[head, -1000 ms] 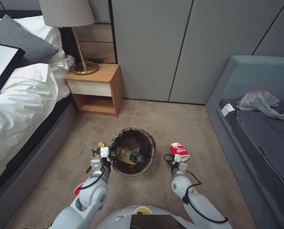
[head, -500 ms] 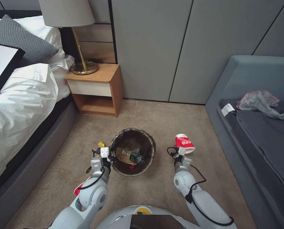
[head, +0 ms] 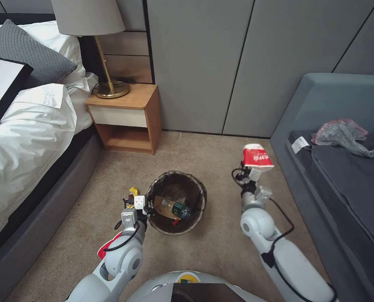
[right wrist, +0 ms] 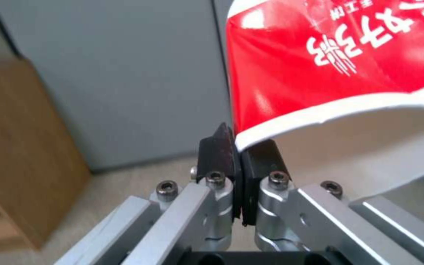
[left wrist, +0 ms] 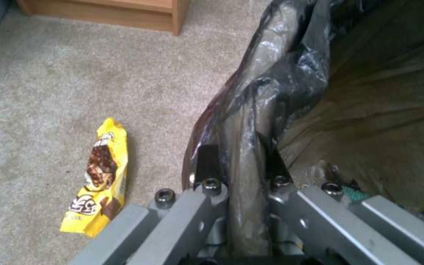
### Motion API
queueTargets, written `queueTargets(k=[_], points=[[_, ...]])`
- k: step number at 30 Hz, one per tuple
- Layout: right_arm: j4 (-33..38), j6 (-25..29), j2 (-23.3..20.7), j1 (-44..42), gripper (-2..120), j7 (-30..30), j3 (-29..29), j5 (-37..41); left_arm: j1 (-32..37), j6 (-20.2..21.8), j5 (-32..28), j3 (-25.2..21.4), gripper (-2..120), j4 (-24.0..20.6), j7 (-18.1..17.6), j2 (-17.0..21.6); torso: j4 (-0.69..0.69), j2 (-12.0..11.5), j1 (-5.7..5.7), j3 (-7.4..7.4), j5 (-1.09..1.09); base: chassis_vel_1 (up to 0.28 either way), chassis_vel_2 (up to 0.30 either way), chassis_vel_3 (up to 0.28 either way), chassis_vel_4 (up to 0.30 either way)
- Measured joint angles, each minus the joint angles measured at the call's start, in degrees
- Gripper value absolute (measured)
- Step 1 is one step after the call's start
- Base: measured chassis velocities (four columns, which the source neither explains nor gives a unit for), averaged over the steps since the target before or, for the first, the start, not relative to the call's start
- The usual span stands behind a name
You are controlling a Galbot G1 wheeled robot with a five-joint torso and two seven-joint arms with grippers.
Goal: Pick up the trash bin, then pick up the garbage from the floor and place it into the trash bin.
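the left gripper (head: 145, 205) pinches the rim of the bin (head: 176, 201), which sits on the carpet (head: 203, 251) with a bottle (head: 176, 207) inside. the right gripper (head: 254, 171) is raised to the bin's right, jaws pressed on the rim of a red cup (head: 257, 156). a yellow wrapper (left wrist: 96, 180) lies on the carpet just beside the bin.
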Motion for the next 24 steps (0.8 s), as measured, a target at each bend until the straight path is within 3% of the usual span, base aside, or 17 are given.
queueTargets(k=[3, 10, 24], points=[[7.2, 0.5, -3.4, -1.3, 0, -2.6, 0.9, -0.3, -0.1, 0.2, 0.1, 0.3, 0, 0.0, 0.0, 0.1, 0.01, 0.0, 0.0, 0.0, 0.0, 0.0, 0.0, 0.0, 0.0], [14.7, 2.3, -7.3, -2.7, 0, -8.2, 0.7, -0.7, -0.1, 0.6, 0.5, 0.9, 0, 0.0, 0.0, -0.1, 0.01, 0.0, 0.0, 0.0, -0.01, 0.0, 0.0, 0.0, 0.0], [20.3, 5.1, -13.7, -3.5, 0, -15.9, -5.3, -0.9, -0.3, 0.9, 0.8, 1.4, 0, -0.1, 0.0, 0.2, 0.02, 0.0, 0.0, 0.01, -0.01, 0.0, 0.0, 0.0, 0.0]])
